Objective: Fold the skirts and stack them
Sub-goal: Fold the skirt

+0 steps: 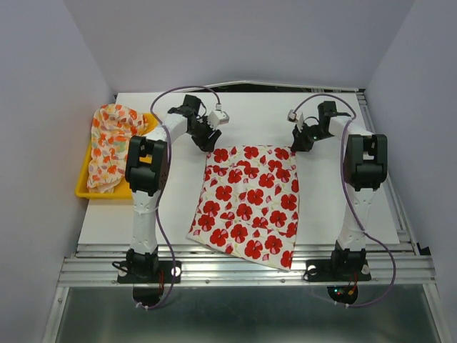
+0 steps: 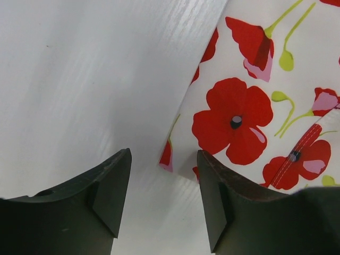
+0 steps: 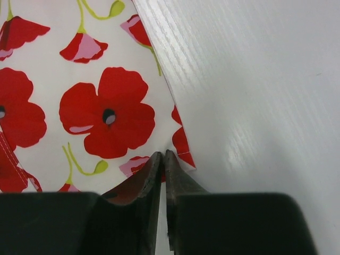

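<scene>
- At the left edge of the top view, a yellow tray (image 1: 82, 191) sits on the white bench (image 1: 343, 193), and the cream skirt (image 1: 113, 143) with its small orange, red and green print lies crumpled in it, bunched toward the upper end.
- Just right of the tray, the left end effector (image 2: 162, 159) is down at the upper left corner of the white skirt (image 1: 250, 200). Its jaws stand apart: one finger is over bare bench, the other over the cloth's edge, and the corner lies between them, ungripped.
- Across the middle of the bench, the white skirt with large red flowers lies spread flat, its lower right corner reaching the bench's near edge. It is well apart from the cream skirt.
- At the skirt's upper right corner, the right end effector (image 3: 162, 155) has its fingers pressed together, the tips pinching the hem right beside the corner.
</scene>
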`<state>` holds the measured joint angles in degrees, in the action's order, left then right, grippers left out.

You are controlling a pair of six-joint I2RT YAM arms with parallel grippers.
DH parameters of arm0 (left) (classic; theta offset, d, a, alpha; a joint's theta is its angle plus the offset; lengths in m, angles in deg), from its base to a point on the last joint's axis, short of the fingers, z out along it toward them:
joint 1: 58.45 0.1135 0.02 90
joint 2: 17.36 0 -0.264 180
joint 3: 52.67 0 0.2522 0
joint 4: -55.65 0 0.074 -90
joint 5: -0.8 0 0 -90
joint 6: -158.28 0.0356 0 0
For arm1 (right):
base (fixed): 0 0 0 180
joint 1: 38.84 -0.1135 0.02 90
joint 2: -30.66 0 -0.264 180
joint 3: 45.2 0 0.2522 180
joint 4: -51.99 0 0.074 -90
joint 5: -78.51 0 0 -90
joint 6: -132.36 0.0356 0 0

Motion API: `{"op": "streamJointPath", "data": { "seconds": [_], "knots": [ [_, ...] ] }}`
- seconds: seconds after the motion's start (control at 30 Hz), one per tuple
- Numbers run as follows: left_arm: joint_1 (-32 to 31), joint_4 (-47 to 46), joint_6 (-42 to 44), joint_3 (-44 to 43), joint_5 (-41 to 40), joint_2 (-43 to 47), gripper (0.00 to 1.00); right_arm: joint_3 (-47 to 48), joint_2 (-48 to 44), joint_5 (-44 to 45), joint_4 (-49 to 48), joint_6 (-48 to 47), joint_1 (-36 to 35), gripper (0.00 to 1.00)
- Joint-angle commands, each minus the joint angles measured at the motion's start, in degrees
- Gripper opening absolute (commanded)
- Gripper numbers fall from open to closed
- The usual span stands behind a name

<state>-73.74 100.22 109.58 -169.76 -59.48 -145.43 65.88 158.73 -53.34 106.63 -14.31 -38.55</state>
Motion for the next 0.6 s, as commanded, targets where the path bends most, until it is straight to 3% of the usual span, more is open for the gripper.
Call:
{"op": "streamJointPath", "data": {
  "seconds": [0.0, 0.03, 0.07, 0.17, 0.33, 0.47, 0.57],
  "knots": [
    [-0.62, 1.45, 1.07, -1.44, 0.09, -1.56, 0.57, -2.13, -1.07, 3.09, -0.36, 1.37, -0.82, 0.16],
    [-0.79, 1.27, 1.06, -1.18, -0.44, -1.92, 0.54, -1.87, -1.42, 2.91, -0.37, 1.82, -0.82, 0.21],
    [-1.06, 0.92, 1.06, -0.22, -1.06, -2.18, 0.52, -1.26, -1.77, 2.74, -0.45, 2.34, -0.82, 0.39],
    [-1.58, -0.57, 1.41, 1.63, -3.43, -2.45, 0.40, 0.06, -3.09, 2.82, -0.98, 4.01, -0.82, 0.53],
    [-1.76, -0.14, 2.99, 3.31, -3.44, -1.65, 0.19, 3.14, -0.90, 3.26, 0.42, 4.28, -0.30, 0.49],
    [-1.67, 0.13, 3.44, 3.22, -3.87, -1.13, 0.16, 4.46, 2.00, 4.23, 1.48, 3.49, -0.30, 0.50],
    [-1.76, 0.39, 3.44, 3.05, -4.05, -1.04, 0.15, 5.34, 2.62, 2.92, 1.30, 4.72, -0.30, 0.56]
  ]
}}
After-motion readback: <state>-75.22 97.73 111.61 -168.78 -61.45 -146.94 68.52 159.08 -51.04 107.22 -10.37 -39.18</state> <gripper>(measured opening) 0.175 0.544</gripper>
